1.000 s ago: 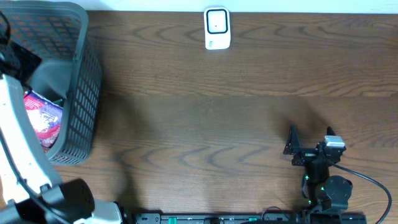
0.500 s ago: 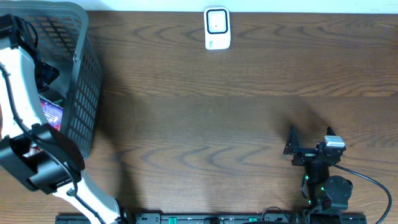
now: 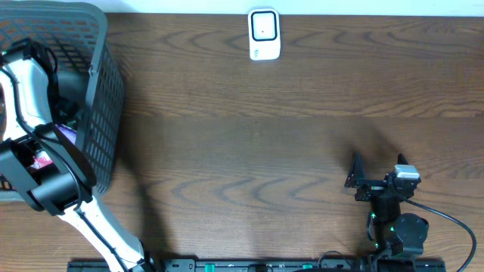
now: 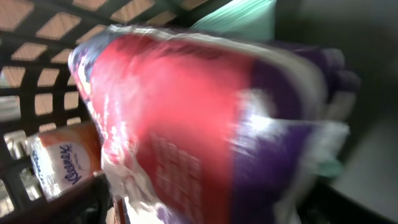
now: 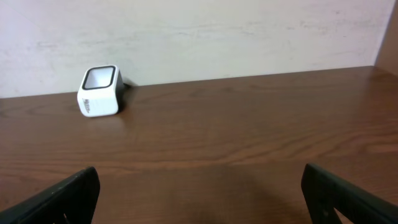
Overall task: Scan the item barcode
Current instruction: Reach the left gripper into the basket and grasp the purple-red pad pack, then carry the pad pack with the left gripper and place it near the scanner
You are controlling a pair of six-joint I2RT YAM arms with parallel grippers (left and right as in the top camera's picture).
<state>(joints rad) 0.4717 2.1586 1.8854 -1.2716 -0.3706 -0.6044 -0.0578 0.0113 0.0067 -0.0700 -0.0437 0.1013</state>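
The basket (image 3: 102, 83) stands at the far left edge of the table (image 3: 249, 151). The left arm (image 3: 26, 83) reaches down into it and covers most of its inside in the overhead view. The left gripper is inside the basket. Its jaws are still wide apart and starting to close, and the wrist view is blurred and filled by the load.

The packet (image 4: 186, 124), red and purple, lies in the basket directly in front of the left wrist camera. A tissue pack (image 4: 62, 163) lies beside it against the mesh wall. A green pack (image 4: 239, 18) lies behind it. The basket walls enclose all three.

The scanner (image 3: 264, 34) stands at the centre of the table's back edge, well apart from the basket. The right gripper (image 3: 376, 172) sits near the front right, jaws wide apart, holding nothing, facing the scanner.
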